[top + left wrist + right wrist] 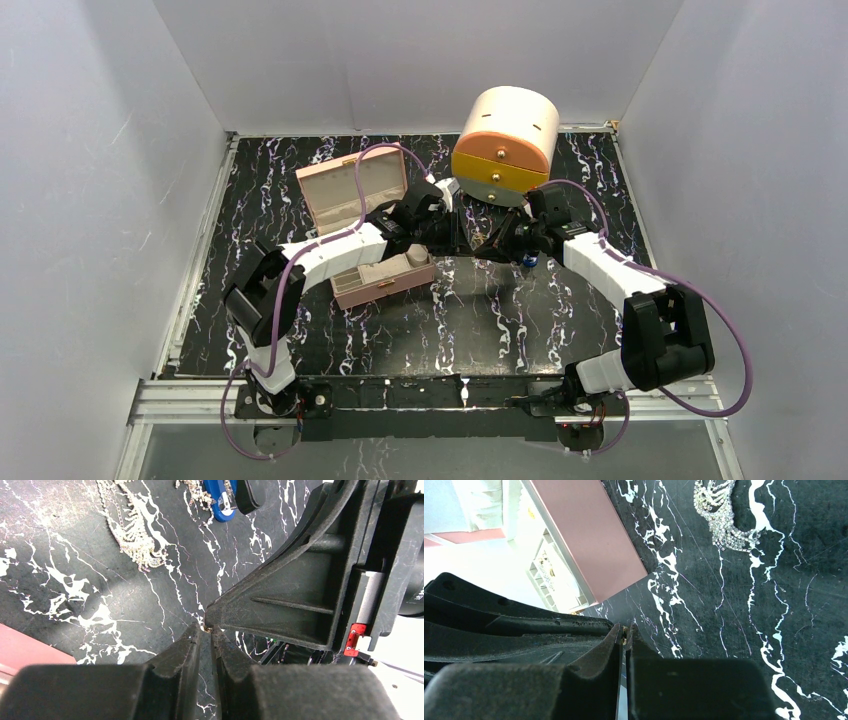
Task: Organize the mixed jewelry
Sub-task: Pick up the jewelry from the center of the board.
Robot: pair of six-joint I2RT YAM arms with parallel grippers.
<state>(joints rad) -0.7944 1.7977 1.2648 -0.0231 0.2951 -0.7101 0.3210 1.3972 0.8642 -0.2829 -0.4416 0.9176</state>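
The tiny gold piece (207, 628) sits pinched at the very tips of my right gripper (625, 630), whose jaws are closed down on it, above the middle of the black marble table (470, 320). My left gripper (206, 635) meets it tip to tip from the left, its jaws a narrow slit apart with the piece right at their mouth; I cannot tell whether they pinch it. A rhinestone necklace (724, 520) lies loose on the table near this meeting point, apart from both grippers. Just right of it, a blue object (220, 500) rests on the table with another bit of chain beside it. The pink jewelry box (385, 280) stands open to the left, under my left arm, its lid raised on the far side. The round drawer cabinet (505, 140) stands at the far edge, just beyond both grippers
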